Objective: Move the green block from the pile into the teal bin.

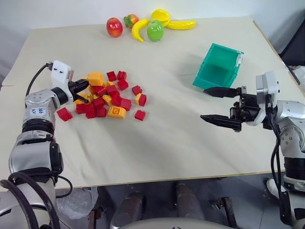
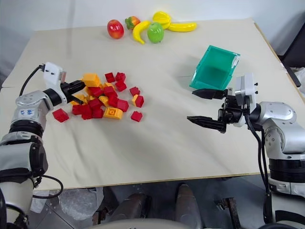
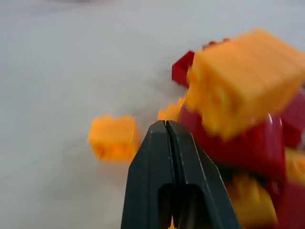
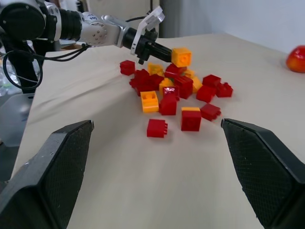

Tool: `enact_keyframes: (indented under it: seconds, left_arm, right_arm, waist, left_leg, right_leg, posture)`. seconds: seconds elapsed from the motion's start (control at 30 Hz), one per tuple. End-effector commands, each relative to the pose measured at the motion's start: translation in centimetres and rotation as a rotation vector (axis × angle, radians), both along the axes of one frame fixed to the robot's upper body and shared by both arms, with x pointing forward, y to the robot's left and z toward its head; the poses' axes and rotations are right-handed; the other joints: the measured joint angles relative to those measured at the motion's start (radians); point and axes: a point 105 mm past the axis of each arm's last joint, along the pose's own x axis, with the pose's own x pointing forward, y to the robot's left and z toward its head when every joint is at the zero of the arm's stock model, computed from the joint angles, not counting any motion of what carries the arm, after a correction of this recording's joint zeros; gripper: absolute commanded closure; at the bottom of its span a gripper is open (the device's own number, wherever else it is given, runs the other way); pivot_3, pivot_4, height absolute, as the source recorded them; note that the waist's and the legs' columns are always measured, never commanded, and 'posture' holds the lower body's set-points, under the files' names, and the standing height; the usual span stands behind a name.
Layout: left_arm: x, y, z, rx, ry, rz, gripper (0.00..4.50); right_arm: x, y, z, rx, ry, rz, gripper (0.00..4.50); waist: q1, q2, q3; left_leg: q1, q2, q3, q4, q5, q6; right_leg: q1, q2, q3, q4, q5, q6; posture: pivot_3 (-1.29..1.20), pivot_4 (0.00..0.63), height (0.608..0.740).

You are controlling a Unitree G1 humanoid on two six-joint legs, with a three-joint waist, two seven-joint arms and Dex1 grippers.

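Observation:
The pile [image 1: 107, 98] of red and orange bricks lies on the left half of the table. The green block is hidden. My left gripper [image 1: 86, 85] is shut with nothing between its fingers, and its tip is pushed into the pile's left edge, right beside a large orange brick [image 3: 243, 81] that sits on top. The teal bin [image 1: 226, 49] stands tilted at the right, its opening turned toward me. My right gripper [image 1: 203, 103] hangs open just in front of the bin and points left toward the pile, with nothing in it.
Toy fruit lies at the table's far edge: a red apple [image 1: 114, 27], a green apple [image 1: 155, 31] and yellow bananas [image 1: 181, 24]. A lone red brick [image 1: 64, 114] sits left of the pile. Bare tabletop [image 1: 171, 129] stretches between pile and bin.

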Motion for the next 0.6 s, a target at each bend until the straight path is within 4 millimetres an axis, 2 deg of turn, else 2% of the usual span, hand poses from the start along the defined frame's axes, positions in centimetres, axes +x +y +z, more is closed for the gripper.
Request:
enact_keyframes:
  seconds: [0.03,0.13,0.3,0.43,0.6]
  left_arm:
    - [0.6,-3.0,-0.2,0.009,0.014,-0.091,4.48]
    - [0.2,-5.8,-1.0,-0.009,0.070,-0.254,4.48]
    - [-1.1,-8.5,-0.8,-0.038,0.115,-0.474,4.48]
    - [-0.4,-6.9,0.9,-0.057,0.043,-0.377,4.48]
    - [-0.6,-4.4,0.7,-0.041,0.067,-0.290,4.48]
  right_arm:
    - [-0.6,0.0,1.0,0.011,-0.057,0.000,0.00]
    - [-0.8,-0.2,1.0,0.011,-0.059,-0.016,0.00]
    - [-1.1,-0.4,0.9,0.011,-0.059,-0.029,0.00]
    - [-1.1,-0.3,0.9,0.014,-0.059,-0.033,0.00]
    - [-0.9,-0.3,0.9,0.014,-0.059,-0.032,0.00]
  waist:
    - [-0.004,0.000,0.000]
    - [-0.006,0.000,0.000]
    - [-0.010,-0.001,0.000]
    - [-0.009,-0.001,0.001]
    - [-0.008,-0.002,0.001]
  left_leg:
    - [0.000,0.000,0.000,0.001,0.000,0.000]
    - [-0.002,-0.002,0.000,0.005,0.000,0.000]
    - [-0.002,-0.001,0.001,0.008,0.000,0.000]
    - [-0.001,-0.001,0.002,0.009,0.000,0.000]
    - [-0.001,-0.001,0.002,0.009,0.000,0.000]
  right_leg:
    - [0.000,0.000,0.000,0.001,0.000,0.000]
    - [0.001,-0.001,0.000,0.001,0.001,0.002]
    - [0.001,-0.001,0.002,0.004,0.002,0.002]
    - [0.000,-0.001,0.002,0.006,0.002,0.002]
    - [0.000,-0.001,0.003,0.006,0.002,0.002]
  posture:
    - [0.00,0.150,0.740]
    - [0.00,0.150,0.740]
    - [0.00,0.150,0.740]
    - [0.00,0.150,0.740]
    - [0.00,0.150,0.740]
